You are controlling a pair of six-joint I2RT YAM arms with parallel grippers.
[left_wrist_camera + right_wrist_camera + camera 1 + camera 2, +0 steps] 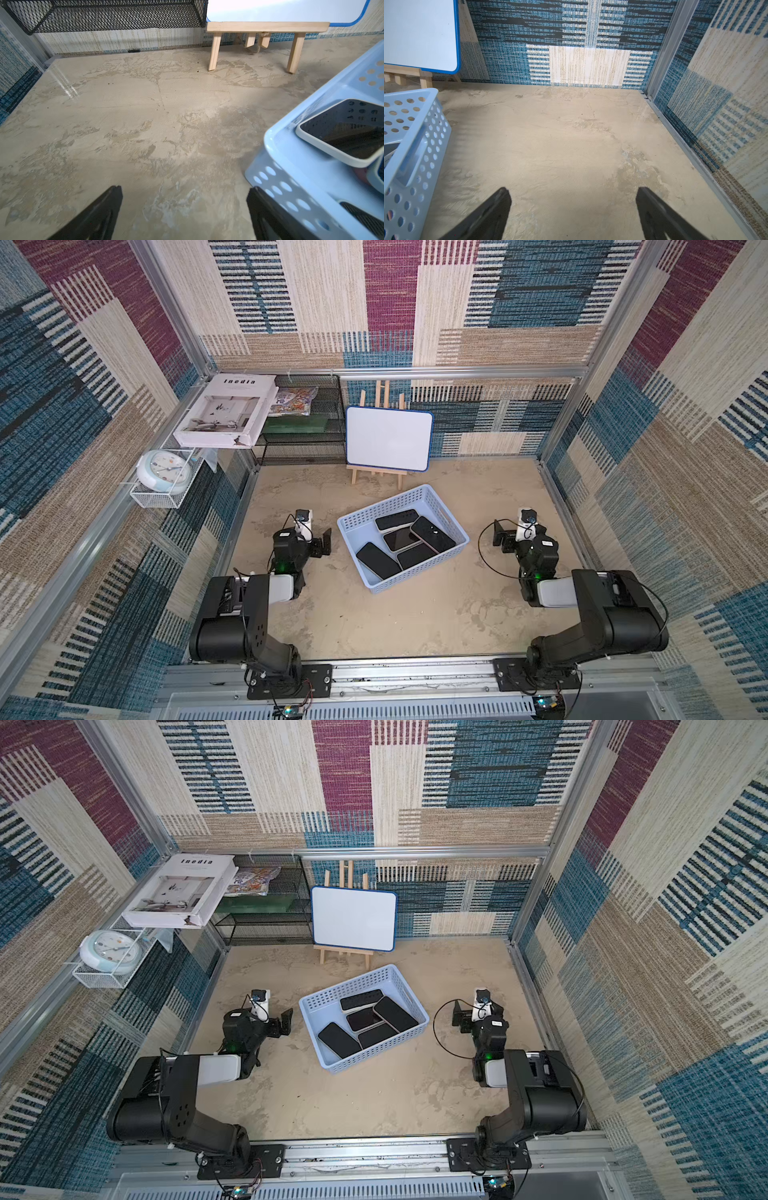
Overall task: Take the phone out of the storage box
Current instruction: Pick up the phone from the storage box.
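Beige mottled worktop [415, 626] lies bare either side of the open-topped pale blue perforated plastic storage box [386, 508] — behind it, a blue-rimmed white board [388, 438] on a wooden easel [378, 477].

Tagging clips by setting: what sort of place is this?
Likely a staged test booth: carpet-patterned walls in a metal frame enclose a table, with left arm and right arm bolted to a front rail.
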